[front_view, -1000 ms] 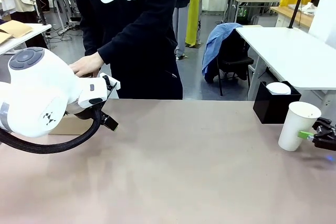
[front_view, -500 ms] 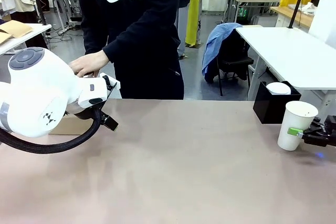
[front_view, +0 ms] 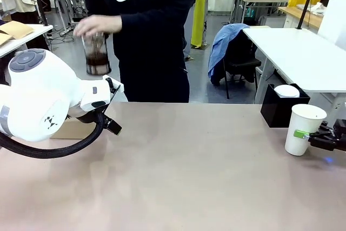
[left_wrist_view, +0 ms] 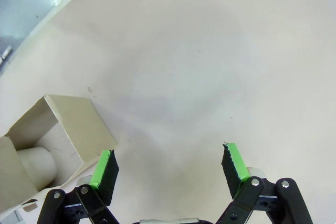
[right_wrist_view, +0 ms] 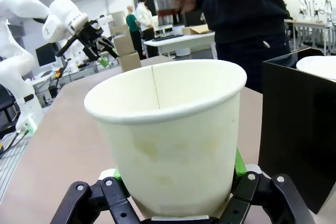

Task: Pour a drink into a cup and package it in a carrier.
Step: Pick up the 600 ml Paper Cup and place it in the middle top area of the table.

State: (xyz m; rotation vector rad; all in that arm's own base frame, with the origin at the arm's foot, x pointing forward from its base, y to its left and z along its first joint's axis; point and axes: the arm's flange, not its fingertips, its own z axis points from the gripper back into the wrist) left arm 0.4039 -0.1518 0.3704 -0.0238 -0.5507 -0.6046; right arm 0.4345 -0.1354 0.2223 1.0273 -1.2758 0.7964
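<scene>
Right end effector (front_view: 309, 136) is clamped on the cup (right_wrist_view: 168, 129), green pads low on the wall, one each side. The cup sits at the far right edge of the surface (front_view: 189, 177), leaning slightly, just beside the black box (front_view: 281, 111).

Left end effector (left_wrist_view: 168, 166) is wide open with nothing between the pads, hovering over bare surface on the left.

Risks from here:
- Paper wall with a low pinch: too much squeeze would oval the cup. Once it's full, that pushes liquid over the rim.
- There's no lid on it, so a fast or tilted move after the pour would slosh.
- The black box is close enough that a sideways swing could clip it.
- The person's hand (front_view: 98, 24) holds the jug (front_view: 97, 52) in the air, well apart from the cup. Someone has to close that gap, and a pour into a cup held off-vertical may miss the rim.

Containers:
- Cup: what I can see of the inside is clean white and looks empty. The bottom is hidden.
- Jug: the drink (front_view: 98, 64) is a dark layer in the lower part, clear glass above.
- Black box: a white round lid (front_view: 286, 90) lies on top.
- Cardboard box (left_wrist_view: 73, 124) next to the left end effector is open-ended, with a pale cylinder (left_wrist_view: 37, 163) inside. I can't tell whether it's the carrier.
</scene>
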